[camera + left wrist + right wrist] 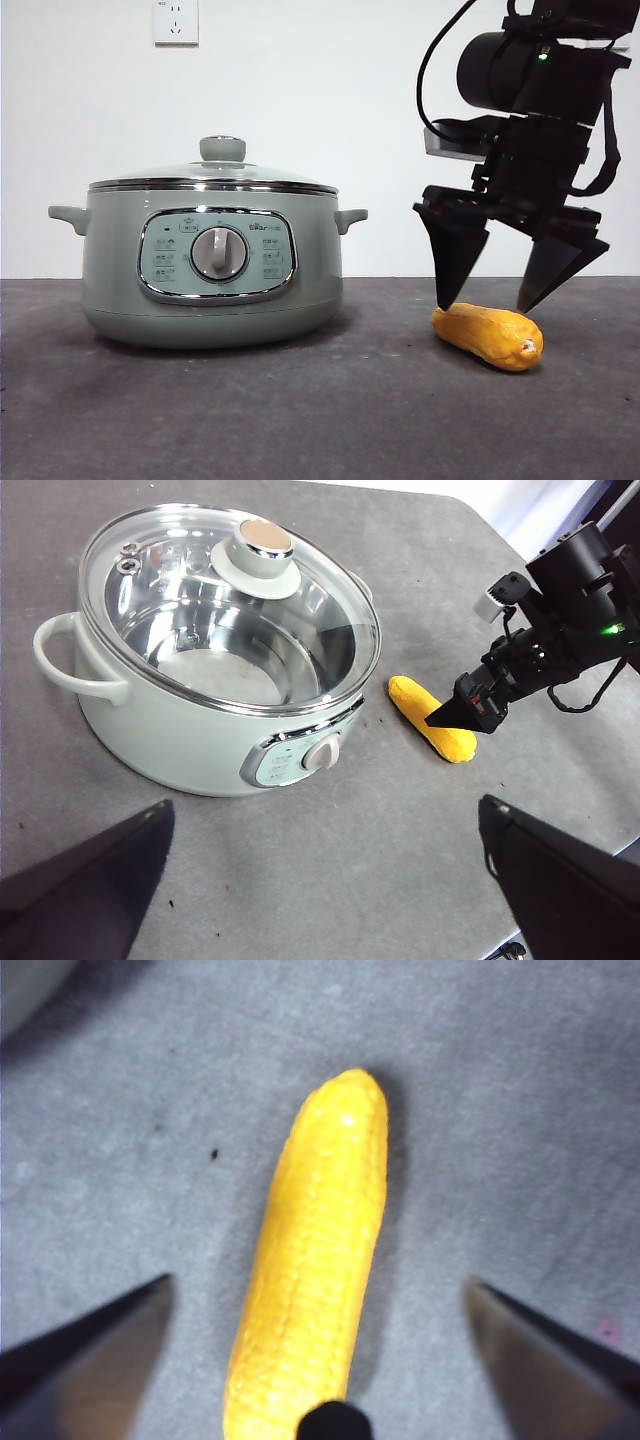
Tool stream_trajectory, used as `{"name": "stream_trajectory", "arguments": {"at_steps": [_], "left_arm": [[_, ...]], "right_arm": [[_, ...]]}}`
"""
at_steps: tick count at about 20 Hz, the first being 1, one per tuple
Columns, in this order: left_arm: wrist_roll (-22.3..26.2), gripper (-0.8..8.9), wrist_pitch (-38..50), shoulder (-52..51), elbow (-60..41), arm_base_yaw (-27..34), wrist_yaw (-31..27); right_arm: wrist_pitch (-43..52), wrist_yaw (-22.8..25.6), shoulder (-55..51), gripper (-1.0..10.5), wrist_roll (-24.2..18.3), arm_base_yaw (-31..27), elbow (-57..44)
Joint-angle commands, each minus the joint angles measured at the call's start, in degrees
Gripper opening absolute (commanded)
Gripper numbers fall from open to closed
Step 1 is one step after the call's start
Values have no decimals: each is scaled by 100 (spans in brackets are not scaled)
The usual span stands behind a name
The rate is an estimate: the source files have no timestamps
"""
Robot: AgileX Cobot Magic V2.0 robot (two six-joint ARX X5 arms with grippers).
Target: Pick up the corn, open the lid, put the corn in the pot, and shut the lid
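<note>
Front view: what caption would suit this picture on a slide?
The right gripper hangs open just above the corn on the table, beside the pot with its lid on.

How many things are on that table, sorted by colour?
Sage-green: 1, the pot.
Glass and steel with a green knob: 1, the lid, sitting on the pot.
Yellow: 1, the corn, lying under the open right pincer.
Total: 3.
</note>
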Motion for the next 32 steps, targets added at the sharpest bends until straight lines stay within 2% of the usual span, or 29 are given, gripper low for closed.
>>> {"name": "stream_trajectory", "arguments": {"at_steps": [1,4,6,9,11,14,19,24,32], "left_arm": [[4,611,105,24,15,-20,20],[4,611,118,33,15,-20,20],[7,611,122,42,15,-20,20],[7,611,155,59,15,-20,17],[7,611,212,79,15,-20,17],[28,611,293,184,15,-20,17],[31,611,828,627,24,-33,20],[76,611,1469,1784,546,-380,-52],[621,592,1530,4238,2326,-1556,-1440]], "right_arm": [[11,20,197,434,74,9,-11],[7,20,271,418,157,9,-11],[48,-35,271,283,157,9,-11],[42,-313,271,236,179,9,-11],[55,-393,271,90,175,9,-11],[68,-433,271,-12,151,9,-11],[-48,-435,90,-12,151,2,4],[-345,-433,-1209,-12,155,0,39],[-992,-433,-3550,-12,208,0,61]]}}
